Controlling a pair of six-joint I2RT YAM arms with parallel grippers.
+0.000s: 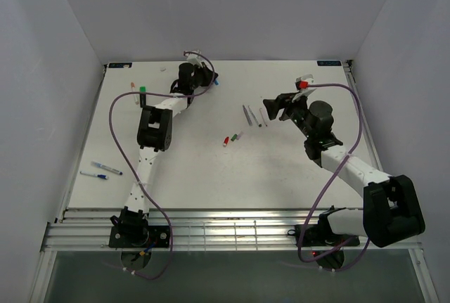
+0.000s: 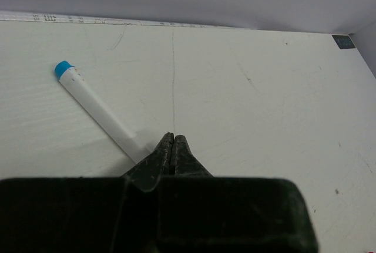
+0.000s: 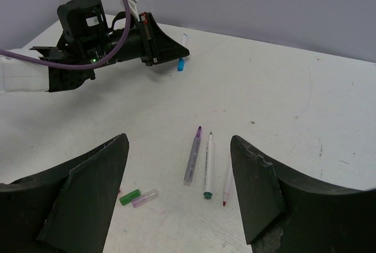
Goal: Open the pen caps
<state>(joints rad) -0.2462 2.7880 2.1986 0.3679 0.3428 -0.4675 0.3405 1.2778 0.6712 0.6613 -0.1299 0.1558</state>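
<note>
My left gripper (image 2: 173,137) is shut with nothing in it, low over the far table beside a white pen (image 2: 101,111) with a blue cap (image 2: 63,68). My right gripper (image 3: 179,141) hangs open above three uncapped pens: a grey one with a purple tip (image 3: 192,158), a white one with a green end (image 3: 208,164) and a slim red-tipped one (image 3: 227,184). Loose caps lie nearby, one green (image 3: 130,196) and one pale purple (image 3: 145,198). From above, a red cap (image 1: 226,140) lies beside them, left of the right gripper (image 1: 266,110).
A stubby black marker with a green end (image 1: 141,92) lies at the far left. Two more pens (image 1: 105,169) lie near the left edge. Purple cables (image 1: 351,134) loop around both arms. White walls enclose the table (image 1: 281,176) on three sides.
</note>
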